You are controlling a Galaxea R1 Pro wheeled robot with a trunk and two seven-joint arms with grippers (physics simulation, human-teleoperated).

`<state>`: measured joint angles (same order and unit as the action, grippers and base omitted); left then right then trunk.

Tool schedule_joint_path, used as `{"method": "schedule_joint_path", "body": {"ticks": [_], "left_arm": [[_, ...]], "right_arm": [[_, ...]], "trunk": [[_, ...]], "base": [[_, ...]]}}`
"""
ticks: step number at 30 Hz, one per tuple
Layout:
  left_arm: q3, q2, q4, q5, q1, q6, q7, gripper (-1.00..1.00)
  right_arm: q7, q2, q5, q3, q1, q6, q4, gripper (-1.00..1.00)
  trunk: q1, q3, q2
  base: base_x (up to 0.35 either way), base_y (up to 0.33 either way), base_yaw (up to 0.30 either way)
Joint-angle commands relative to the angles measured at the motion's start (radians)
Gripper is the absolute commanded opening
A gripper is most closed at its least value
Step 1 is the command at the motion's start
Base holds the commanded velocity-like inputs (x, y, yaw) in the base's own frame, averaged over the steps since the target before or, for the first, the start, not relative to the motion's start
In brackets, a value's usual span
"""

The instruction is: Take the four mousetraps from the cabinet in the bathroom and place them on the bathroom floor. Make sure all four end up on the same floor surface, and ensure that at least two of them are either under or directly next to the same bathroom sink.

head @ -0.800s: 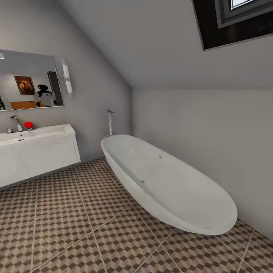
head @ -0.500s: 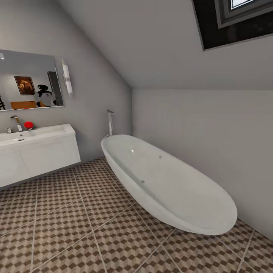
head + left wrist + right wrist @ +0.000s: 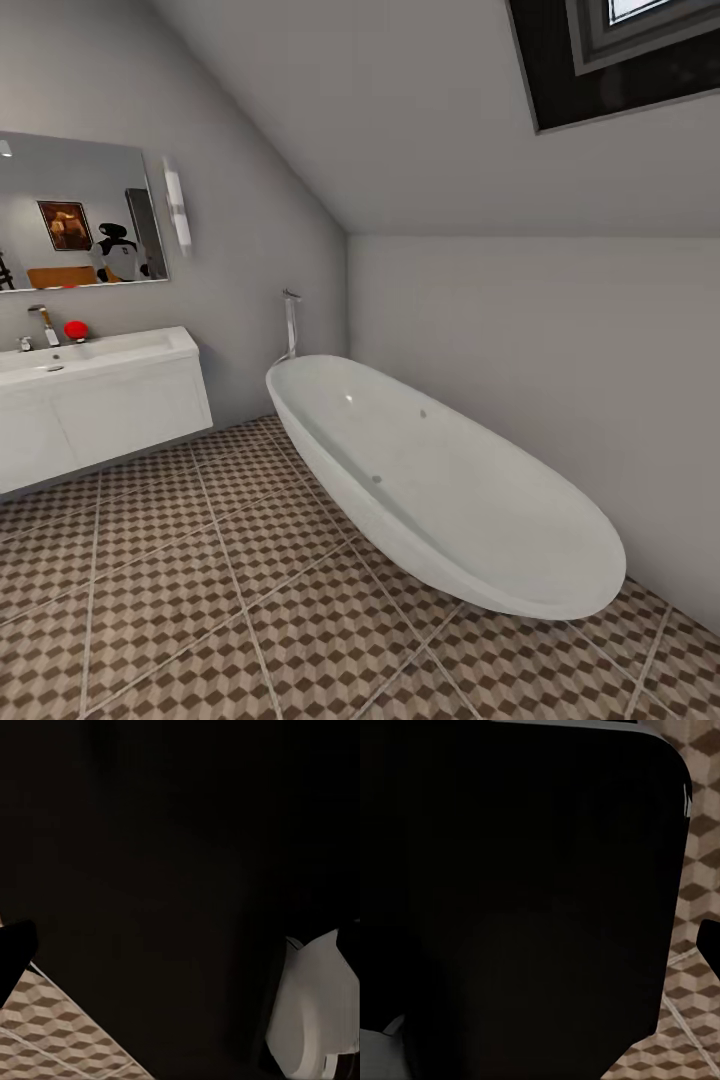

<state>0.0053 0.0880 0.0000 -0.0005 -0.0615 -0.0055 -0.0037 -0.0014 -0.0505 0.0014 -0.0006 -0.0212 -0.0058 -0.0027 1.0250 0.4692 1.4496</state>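
Robot is in transit or search phase, judging by the head view: no mousetrap or cabinet is in frame, so nothing is picked yet as far as these frames show.

Head view: sink (image 3: 95, 350) with its white vanity sits at far left under a mirror (image 3: 75, 212); chrome tap (image 3: 43, 322) and a small red object (image 3: 75, 329) are on the basin. The oval bathtub (image 3: 440, 480) runs along the right wall. The bathroom floor (image 3: 200, 590) is bare cube-pattern tile between them.

Both wrist views are mostly blocked by dark robot body, with slivers of tile at the edges (image 3: 52, 1035) (image 3: 697, 855). Can't tell whether either gripper is spread or closed, or whether it's holding anything.

Next move likely calls for turning the base or head to locate the cabinet. The drop zone by the sink is ahead-left, with open floor in front of the vanity.
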Motion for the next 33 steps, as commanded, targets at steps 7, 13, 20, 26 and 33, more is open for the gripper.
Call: {"method": "schedule_joint_path", "body": {"ticks": [7, 13, 20, 26, 33], "left_arm": [[0.000, 0.014, -0.006, 0.001, 0.000, -0.002, -0.003, 1.00], [0.002, -0.002, -0.040, -0.002, 0.000, -0.017, 0.001, 1.00], [0.003, -0.015, -0.359, -0.005, 0.000, -0.011, 0.009, 1.00], [0.008, -0.018, -0.553, -0.006, 0.002, 0.060, 0.058, 1.00], [0.010, -0.017, -0.804, -0.005, 0.021, 0.280, 0.098, 1.00]], "right_arm": [[0.000, 0.000, 0.001, -0.001, 0.000, -0.001, -0.002, 1.00], [0.004, 0.011, 0.004, 0.004, -0.005, 0.001, -0.036, 1.00], [0.003, 0.033, 0.005, 0.004, -0.016, 0.011, -0.368, 1.00], [0.004, 0.061, 0.005, 0.003, -0.054, 0.013, -0.469, 1.00], [0.006, 0.099, -0.002, 0.002, -0.165, 0.019, -0.481, 1.00]], "trunk": [[0.000, 0.001, 0.000], [0.000, 0.001, 0.000], [0.000, 0.001, 0.000], [0.000, 0.001, 0.000], [0.000, 0.001, 0.000]], "base": [[0.000, 0.000, 0.000], [0.000, 0.000, 0.000], [0.000, 0.000, 0.000], [0.000, 0.000, 0.000], [0.000, 0.000, 0.000]]}}
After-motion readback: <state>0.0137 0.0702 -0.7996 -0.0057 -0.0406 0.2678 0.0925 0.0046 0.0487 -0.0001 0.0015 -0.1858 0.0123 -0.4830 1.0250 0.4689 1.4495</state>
